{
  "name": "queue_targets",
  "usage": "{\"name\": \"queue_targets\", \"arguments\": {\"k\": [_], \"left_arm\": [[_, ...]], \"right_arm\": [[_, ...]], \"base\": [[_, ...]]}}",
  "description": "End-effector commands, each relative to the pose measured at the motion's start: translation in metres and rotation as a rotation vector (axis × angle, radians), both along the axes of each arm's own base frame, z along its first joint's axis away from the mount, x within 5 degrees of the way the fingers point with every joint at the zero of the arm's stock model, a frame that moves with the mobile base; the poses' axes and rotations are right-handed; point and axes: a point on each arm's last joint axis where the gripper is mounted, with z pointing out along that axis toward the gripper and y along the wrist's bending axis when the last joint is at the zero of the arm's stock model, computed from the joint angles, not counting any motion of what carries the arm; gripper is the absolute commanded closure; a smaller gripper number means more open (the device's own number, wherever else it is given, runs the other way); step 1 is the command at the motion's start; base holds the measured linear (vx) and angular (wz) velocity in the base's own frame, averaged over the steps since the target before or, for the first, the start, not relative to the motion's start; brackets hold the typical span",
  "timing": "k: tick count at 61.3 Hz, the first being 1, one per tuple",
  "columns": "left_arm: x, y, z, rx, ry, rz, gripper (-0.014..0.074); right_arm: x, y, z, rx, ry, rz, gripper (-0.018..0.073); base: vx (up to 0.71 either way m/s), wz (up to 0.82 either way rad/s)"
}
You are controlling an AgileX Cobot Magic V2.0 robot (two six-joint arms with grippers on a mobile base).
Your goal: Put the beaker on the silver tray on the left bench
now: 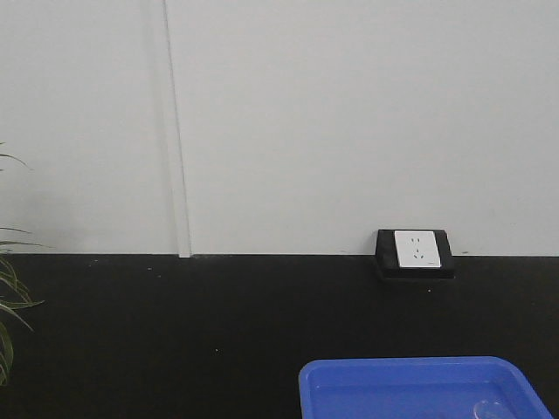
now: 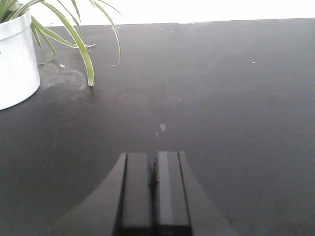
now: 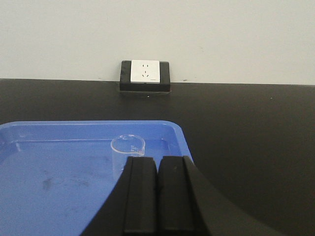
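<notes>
**Beaker waits in blue tray, both grippers empty**

On the left, the left gripper (image 2: 153, 162) hangs low over the matte black bench top (image 2: 236, 113). Its jaws are pressed together with nothing between them. A white round plant pot (image 2: 15, 59) with long green leaves stands well ahead of those jaws and off to their left, and the counter straight ahead of them is bare. No view shows the grey-silver metal tray.

Further right, the right gripper (image 3: 158, 164) has its jaws together too and is empty. It is poised above the near right corner of a shallow blue plastic tray (image 3: 49, 167). The small clear glass beaker (image 3: 123, 153) stands upright inside that tray, just beyond the fingertips and slightly to their left, with no contact visible. A white wall socket in a black housing (image 3: 145, 73) sits far ahead of the jaws, where the bench meets the wall.

The task appears to be at the reaching stage, with the pick-up not yet begun. The next move would call for the right jaws to open wider than the beaker, shift a little left and advance around its wall, then close gently on the thin glass.
</notes>
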Motion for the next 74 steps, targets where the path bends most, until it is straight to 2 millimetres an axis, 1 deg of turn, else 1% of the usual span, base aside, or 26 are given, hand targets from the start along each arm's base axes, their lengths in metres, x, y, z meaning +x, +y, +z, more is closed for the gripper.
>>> {"name": "queue_targets", "arguments": {"k": [1,33,42,58,64,74], "left_arm": [[0.002,0.0,0.001,-0.008,-0.068,0.0,0.0595],[0.002,0.0,0.001,-0.008,-0.068,0.0,0.0595],[0.002,0.0,0.001,-0.008,-0.068,0.0,0.0595],[0.002,0.0,0.001,-0.008,-0.068,0.0,0.0595],[0.002,0.0,0.001,-0.009,-0.068,0.0,0.0595],[0.002,0.0,0.001,-0.009,-0.068,0.0,0.0595]], "right_arm": [[0.0,0.0,0.006,-0.024,-0.084,-0.004,0.057],[0.0,0.0,0.006,-0.024,-0.084,-0.004,0.057],[0.0,-0.001,0.007,-0.159,-0.086,-0.004,0.057],[0.0,-0.001,0.007,-0.163,-0.087,-0.004,0.057],[0.0,-0.001,0.01,-0.152,-0.122,-0.003,0.057],[-0.001,0.0,0.023,-0.082,-0.265,-0.001,0.057]], "base": [[0.0,0.0],[0.0,0.0],[0.0,0.0],[0.0,0.0],[0.0,0.0],[0.0,0.0]]}}
